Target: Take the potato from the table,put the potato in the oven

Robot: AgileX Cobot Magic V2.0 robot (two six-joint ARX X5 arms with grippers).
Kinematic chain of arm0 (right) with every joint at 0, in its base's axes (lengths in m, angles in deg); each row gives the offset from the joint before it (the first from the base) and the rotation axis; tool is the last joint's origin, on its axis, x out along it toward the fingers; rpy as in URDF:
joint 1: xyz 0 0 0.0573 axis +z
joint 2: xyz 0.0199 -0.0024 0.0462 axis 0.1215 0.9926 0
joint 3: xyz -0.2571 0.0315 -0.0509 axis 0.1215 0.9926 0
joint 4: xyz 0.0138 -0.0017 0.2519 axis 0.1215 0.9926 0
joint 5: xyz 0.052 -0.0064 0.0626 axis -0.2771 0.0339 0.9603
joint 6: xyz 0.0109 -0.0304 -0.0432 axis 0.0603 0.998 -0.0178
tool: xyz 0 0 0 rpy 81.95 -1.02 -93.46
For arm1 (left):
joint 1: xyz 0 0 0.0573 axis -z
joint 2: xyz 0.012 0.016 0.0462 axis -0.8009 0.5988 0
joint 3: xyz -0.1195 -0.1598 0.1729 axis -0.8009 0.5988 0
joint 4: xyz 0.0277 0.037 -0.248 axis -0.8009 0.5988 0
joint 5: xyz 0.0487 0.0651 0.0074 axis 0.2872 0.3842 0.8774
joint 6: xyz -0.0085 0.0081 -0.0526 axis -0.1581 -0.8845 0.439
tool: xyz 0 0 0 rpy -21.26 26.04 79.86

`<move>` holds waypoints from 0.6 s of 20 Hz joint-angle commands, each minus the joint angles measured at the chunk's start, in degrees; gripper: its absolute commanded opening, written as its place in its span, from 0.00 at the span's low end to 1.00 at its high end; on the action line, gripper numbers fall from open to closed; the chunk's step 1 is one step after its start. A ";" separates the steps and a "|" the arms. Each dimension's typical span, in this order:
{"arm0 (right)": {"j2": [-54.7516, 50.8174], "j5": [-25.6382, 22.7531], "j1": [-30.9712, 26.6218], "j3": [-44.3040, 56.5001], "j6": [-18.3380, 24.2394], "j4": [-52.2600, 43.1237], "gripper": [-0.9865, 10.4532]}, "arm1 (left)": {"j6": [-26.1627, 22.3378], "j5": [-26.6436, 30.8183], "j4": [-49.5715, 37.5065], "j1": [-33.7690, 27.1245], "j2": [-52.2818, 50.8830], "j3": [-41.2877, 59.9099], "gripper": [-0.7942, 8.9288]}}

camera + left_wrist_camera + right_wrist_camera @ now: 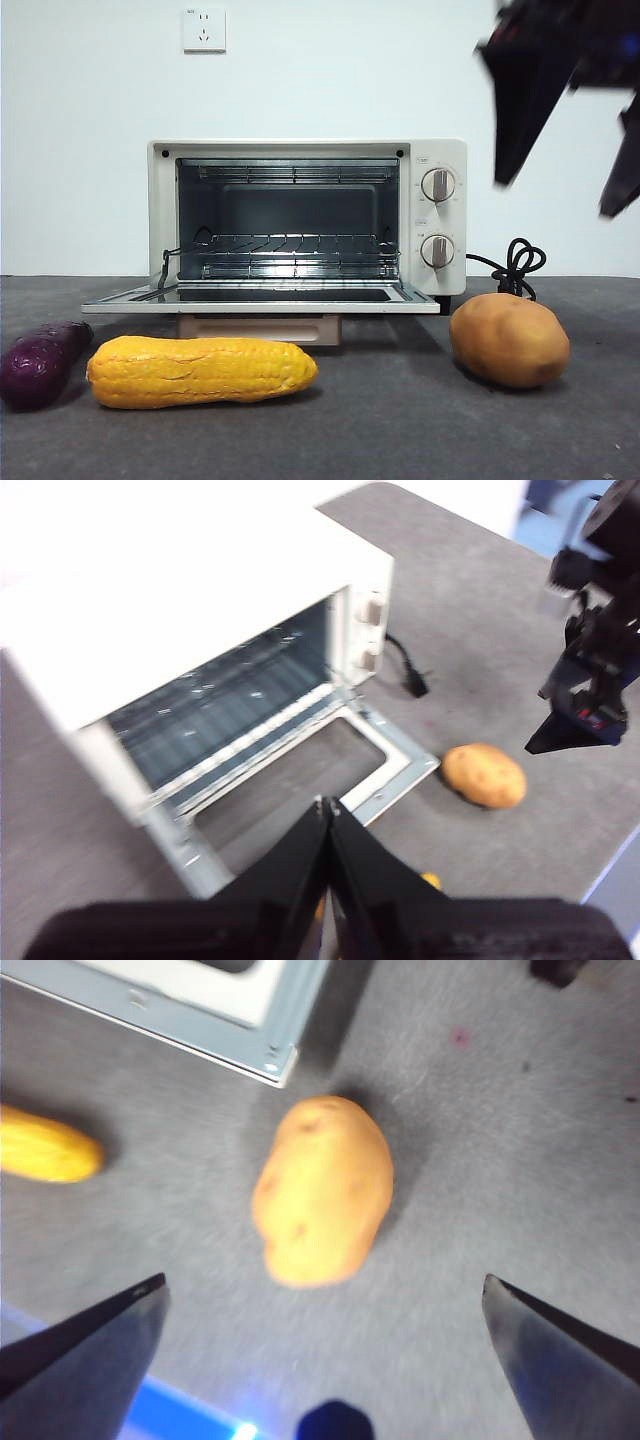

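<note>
Potato (509, 340) lies on the bench (400, 420) beside the open oven (300, 220), below the wide-open, empty right pincer (570, 190).

Right gripper (325, 1295) fingers spread wide above potato (323, 1190) on table (500, 1160).

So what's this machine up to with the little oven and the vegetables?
A two-armed robot is going for the potato, which lies untouched on the table by the corner of the oven. The oven's door is already folded down. The right gripper hangs above the potato with its jaws wide open. The left gripper is moving, shut, high above the table. A corn cob and an eggplant lie in front of the oven, off to the other side from the potato.
</note>
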 commanded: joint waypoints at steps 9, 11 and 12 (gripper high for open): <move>16.74 -2.84 5.60 0.15 -4.90 -7.45 0.60 | 0.07 8.41 13.11 -0.09 -10.91 0.39 0.07; 18.43 -3.08 6.45 0.15 -6.03 -8.20 0.51 | 0.07 8.98 13.68 -0.09 -11.02 0.39 0.07; 18.91 -4.00 6.69 0.15 -6.45 -8.17 0.43 | 0.07 8.98 13.81 -0.09 -11.02 0.39 0.07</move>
